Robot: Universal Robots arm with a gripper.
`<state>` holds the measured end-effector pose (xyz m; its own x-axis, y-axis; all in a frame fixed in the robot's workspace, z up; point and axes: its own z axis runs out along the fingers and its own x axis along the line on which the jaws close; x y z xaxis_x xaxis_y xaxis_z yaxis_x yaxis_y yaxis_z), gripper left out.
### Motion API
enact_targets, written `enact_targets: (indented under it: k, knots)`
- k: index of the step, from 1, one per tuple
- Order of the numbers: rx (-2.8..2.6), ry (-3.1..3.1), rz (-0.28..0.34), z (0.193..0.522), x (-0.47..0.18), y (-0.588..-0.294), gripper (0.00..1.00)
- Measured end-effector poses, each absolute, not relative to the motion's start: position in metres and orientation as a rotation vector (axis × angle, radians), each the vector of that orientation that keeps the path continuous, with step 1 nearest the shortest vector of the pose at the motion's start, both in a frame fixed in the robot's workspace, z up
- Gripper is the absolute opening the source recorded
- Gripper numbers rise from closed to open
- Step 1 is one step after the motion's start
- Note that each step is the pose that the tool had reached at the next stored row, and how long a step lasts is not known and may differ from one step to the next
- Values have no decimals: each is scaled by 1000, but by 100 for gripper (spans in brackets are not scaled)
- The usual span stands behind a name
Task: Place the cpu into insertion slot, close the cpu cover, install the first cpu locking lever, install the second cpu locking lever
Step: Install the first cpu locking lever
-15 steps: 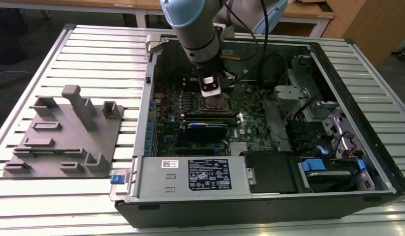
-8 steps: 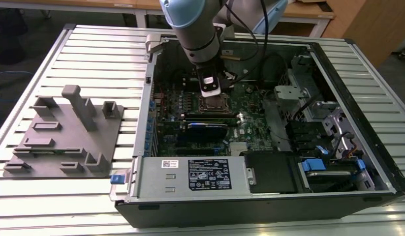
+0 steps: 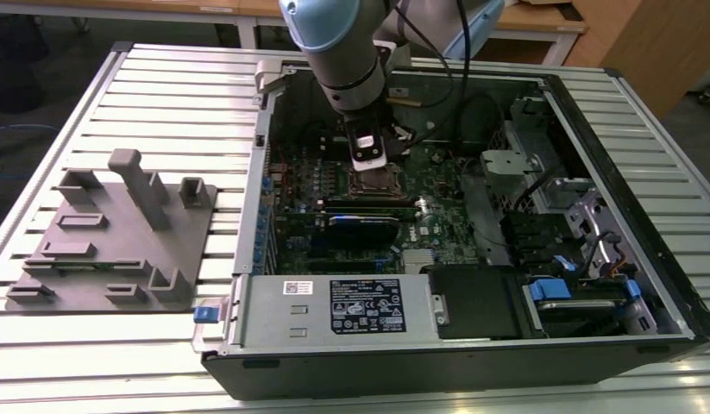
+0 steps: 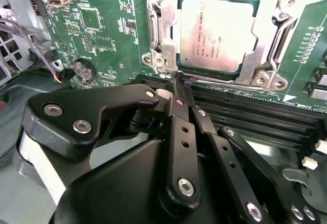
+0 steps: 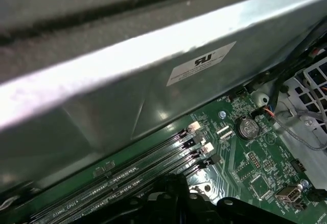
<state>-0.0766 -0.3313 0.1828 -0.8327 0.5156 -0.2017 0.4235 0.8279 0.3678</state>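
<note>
In the exterior view the arm point(image 3: 337, 52) is cut off by the top edge, and it hides part of the insertion slot point(image 3: 372, 183). In the second wrist view the gripper point(image 4: 179, 88) covers the near edge of the cpu cover point(image 4: 265, 40). Its fingertips sit close together; whether they pinch anything is unclear.

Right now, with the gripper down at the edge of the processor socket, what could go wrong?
1. The gripper tips sit at the thin wire lever along the socket cover; it could slip off the lever.
2. The memory slots lie right beside the fingers, so a sideways move might scrape them.
3. The chip lies under the cover; pressing unevenly might stress it.
</note>
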Motion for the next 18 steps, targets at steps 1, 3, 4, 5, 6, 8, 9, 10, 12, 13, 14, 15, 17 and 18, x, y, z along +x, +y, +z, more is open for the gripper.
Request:
enact_targets:
  k: [1, 3, 4, 5, 6, 8, 9, 10, 12, 13, 14, 15, 17, 18]
  knots:
    - [716, 2717, 448, 183, -77, -331, 11]
    - [716, 2716, 448, 186, -77, -331, 11]
    - [717, 2716, 448, 187, -77, -331, 11]
    - [717, 2716, 448, 189, -77, -331, 11]
    - [717, 2716, 448, 191, -77, -331, 11]
    - [718, 2716, 447, 195, -77, -331, 11]
    - [718, 2716, 445, 197, -76, -331, 11]
    - [718, 2716, 442, 198, -76, -331, 11]
    - [717, 2715, 420, 200, -76, -331, 11]
    - [715, 2714, 401, 201, -76, -331, 11]
    - [714, 2714, 379, 201, -76, -331, 11]
    - [712, 2713, 356, 202, -76, -331, 11]
    - [709, 2711, 314, 202, -76, -331, 11]
    - [707, 2710, 300, 202, -76, -331, 11]
